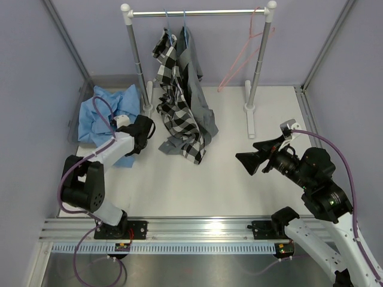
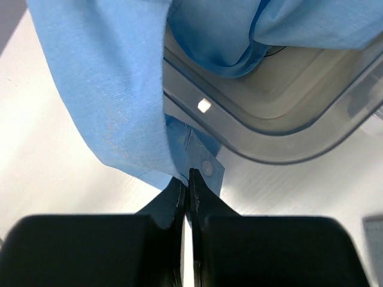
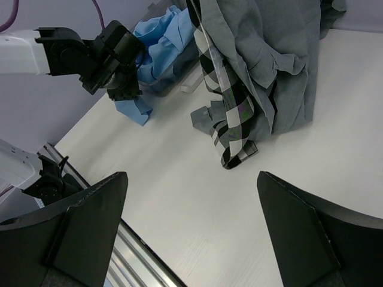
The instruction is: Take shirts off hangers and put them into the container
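In the top view, the container (image 1: pixel 76 122) lies at about 10 o'clock on the table (image 1: pixel 239 185), against the left wall. The light blue shirt (image 1: pixel 105 113) lies bunched in it, with one part spilling over the near rim onto the table.

The left gripper (image 1: pixel 135 147) is at this spilled part, at about 4 o'clock from the tray. In the left wrist view its fingers (image 2: pixel 178 194) are pressed together, with a corner of the light blue cloth caught between them. The strip between the pads is very thin, so the hold seems to be only on the hem. Behind the fingers the rounded corner of the tray shows, with more blue cloth over its edge.

The rack bar (image 1: pixel 197 12) stands at 12 o'clock. On it two light blue hangers (image 1: pixel 167 21) carry the checked shirt (image 1: pixel 173 101) and, just at 3 o'clock of it, the grey shirt (image 1: pixel 197 84). Both shirts hang down until their lower ends rest on the table. The pink-red hanger (image 1: pixel 245 54) hangs bare near the right post.

The right gripper (image 1: pixel 248 160) is at about 4 o'clock, above the table and well apart from the clothes. Its two fingers (image 3: pixel 84 227) are spread wide and hold nothing.
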Robot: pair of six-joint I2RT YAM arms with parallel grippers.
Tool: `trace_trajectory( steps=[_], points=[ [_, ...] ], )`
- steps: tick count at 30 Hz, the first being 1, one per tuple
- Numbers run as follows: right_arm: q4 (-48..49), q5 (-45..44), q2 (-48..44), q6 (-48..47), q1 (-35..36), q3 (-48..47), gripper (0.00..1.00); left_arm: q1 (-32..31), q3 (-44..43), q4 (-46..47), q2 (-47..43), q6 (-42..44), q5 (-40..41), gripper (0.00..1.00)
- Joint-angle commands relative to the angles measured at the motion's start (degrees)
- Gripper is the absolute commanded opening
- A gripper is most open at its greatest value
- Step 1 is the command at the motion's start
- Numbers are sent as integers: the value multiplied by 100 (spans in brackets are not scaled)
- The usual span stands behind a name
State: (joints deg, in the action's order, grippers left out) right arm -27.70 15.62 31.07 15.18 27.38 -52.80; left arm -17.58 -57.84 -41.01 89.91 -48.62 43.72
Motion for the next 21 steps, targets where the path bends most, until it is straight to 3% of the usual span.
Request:
trace_trajectory(
  steps=[1,5,11,14,21],
  points=[
    [99,-32,-4,-77,92,-99,99,18,-157,-205,-525,344,75,0],
    [107,-50,4,-85,92,-99,99,36,-551,-337,-912,809,215,0],
    [46,-94,40,-94,84,-99,99,439,-2562,-250,-590,2013,444,0],
    [11,-199,40,-120,92,-117,100,772,-3416,232,-28,2794,208,0],
    [-148,-392,215,-182,84,-196,99,1240,-4524,1060,1598,3543,-636,0]
  ],
)
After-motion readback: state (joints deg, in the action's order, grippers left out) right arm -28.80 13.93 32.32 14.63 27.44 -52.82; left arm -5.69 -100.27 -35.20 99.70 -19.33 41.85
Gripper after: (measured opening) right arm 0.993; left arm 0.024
